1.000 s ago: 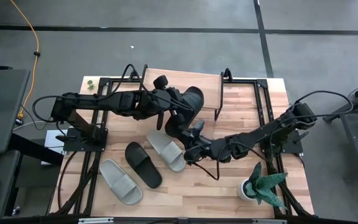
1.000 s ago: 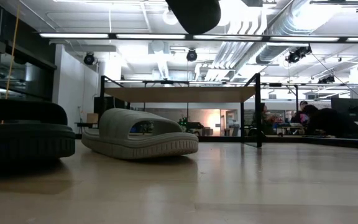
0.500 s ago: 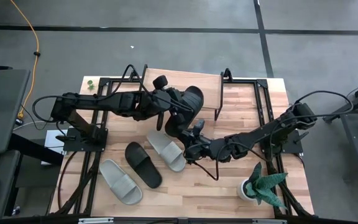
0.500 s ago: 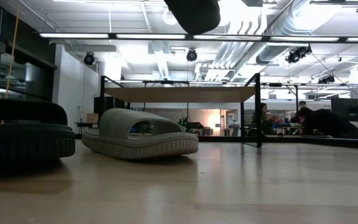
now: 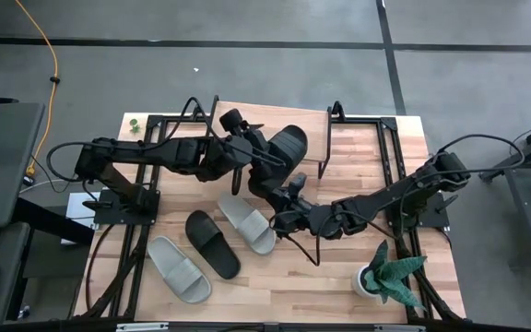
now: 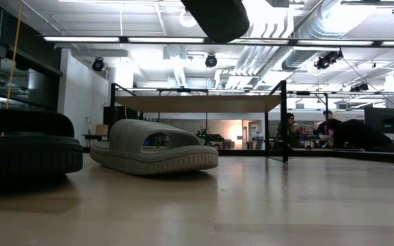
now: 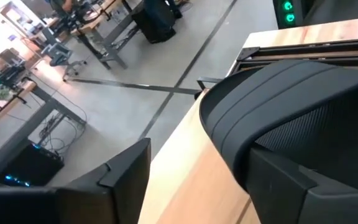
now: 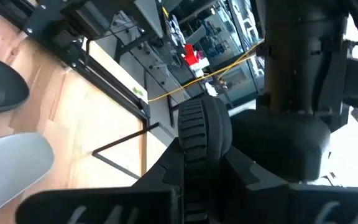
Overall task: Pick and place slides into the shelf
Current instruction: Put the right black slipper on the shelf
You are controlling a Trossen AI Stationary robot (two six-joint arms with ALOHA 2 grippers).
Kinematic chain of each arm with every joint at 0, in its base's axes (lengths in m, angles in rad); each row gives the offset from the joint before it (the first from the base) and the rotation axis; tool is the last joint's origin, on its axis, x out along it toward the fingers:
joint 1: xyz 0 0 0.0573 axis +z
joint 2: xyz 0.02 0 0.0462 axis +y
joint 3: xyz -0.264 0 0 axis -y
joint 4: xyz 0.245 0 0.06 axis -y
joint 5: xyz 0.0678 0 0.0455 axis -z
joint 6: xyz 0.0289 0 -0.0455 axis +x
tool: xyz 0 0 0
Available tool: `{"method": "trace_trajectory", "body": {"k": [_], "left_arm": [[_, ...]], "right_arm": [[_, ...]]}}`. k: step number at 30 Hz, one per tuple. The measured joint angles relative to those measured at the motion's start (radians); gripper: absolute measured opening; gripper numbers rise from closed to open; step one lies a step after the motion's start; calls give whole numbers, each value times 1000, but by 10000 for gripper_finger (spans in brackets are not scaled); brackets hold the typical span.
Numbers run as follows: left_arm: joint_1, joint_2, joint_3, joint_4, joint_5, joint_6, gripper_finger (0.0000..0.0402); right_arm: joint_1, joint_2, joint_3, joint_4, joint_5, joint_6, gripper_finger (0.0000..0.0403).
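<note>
Above the shelf [image 5: 275, 115], the left gripper [image 5: 264, 157] stood spread beside the black slide [image 5: 279, 159], which the right gripper [image 5: 289, 198] pinched from below; it was held firmly.

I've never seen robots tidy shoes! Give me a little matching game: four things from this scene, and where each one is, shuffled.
Things:
1. black slide by the shelf
2. other black slide
3. potted plant
4. shelf

Places:
a. flat on the table, between two grey-green slides
b. standing at the table's far edge
c. lifted in the air
d. near the table's right corner

Pairs: 1-c, 2-a, 3-d, 4-b
</note>
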Motion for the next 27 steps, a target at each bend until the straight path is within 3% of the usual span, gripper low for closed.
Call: {"method": "trace_trajectory", "body": {"k": [8, 14, 20, 27], "left_arm": [[-18, -16, 70, -134, -11, -12, 242], [-53, -57, 100, -239, -9, -32, 230], [-98, -123, 100, -305, 62, -77, 216], [-166, -172, 101, -383, 76, -109, 199]], "right_arm": [[0, -1, 0, -30, 65, 55, 30], [0, 0, -1, -103, 49, 135, 26], [1, -2, 0, -206, -94, 196, 26], [14, -10, 0, -288, -263, 199, 26]]}}
